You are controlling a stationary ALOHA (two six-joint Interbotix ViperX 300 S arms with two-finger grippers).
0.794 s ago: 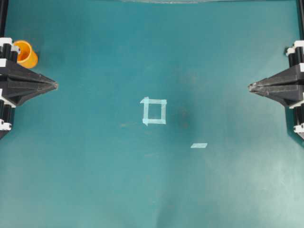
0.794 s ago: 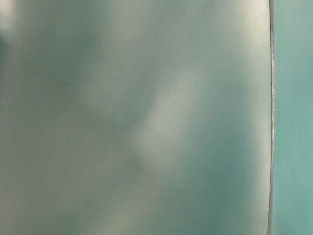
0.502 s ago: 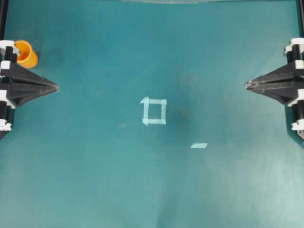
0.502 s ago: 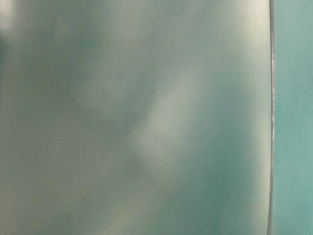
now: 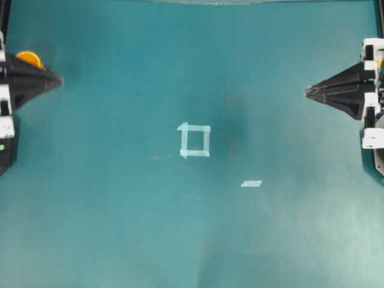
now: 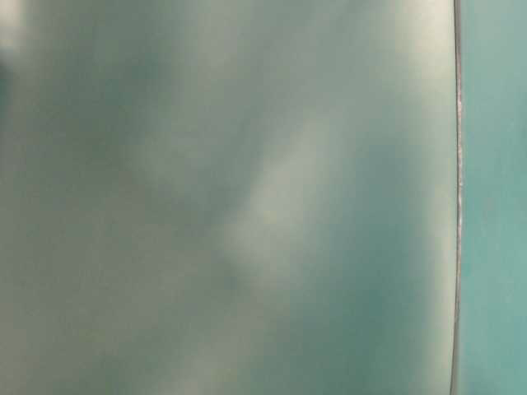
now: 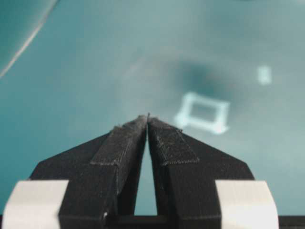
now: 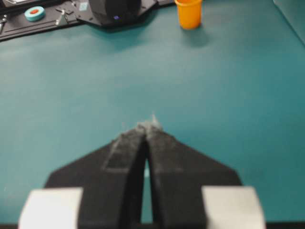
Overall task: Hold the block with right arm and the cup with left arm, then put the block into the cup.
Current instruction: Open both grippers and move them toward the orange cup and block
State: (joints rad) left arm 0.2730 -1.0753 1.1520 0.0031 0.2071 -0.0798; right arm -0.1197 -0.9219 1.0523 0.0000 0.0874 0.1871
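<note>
Overhead view shows a teal table (image 5: pixel 120 228) with the two arms at opposite edges. The left gripper (image 5: pixel 60 79) sits at the far left, its black wedge tapering to a point that aims right across the table. The right gripper (image 5: pixel 307 92) sits at the far right, its point aiming left. Both are well apart from each other and hold nothing.

From the left wrist camera, the left gripper's two black fingers (image 7: pixel 121 143) are pressed together at the tips, with only a thin slit between them further back. From the right wrist camera, the right gripper (image 8: pixel 145 126) is likewise clenched, tips meeting, nothing between them.

An orange cup (image 5: pixel 29 58) is at the far left edge of the overhead view, just behind the left gripper, mostly hidden by it so that only part of the rim shows. The right wrist camera sees the cup (image 8: pixel 188 13) across the table, standing upright with its mouth up and its long axis vertical, near a dark arm base (image 8: pixel 114 10).

A square outline of pale tape (image 5: pixel 194 140) lies near the table's middle, and a short loose strip of tape (image 5: pixel 251 183) lies near it, toward the right. No block can be seen in any view.

The table-level view is a blur of grey-green and tells nothing.
</note>
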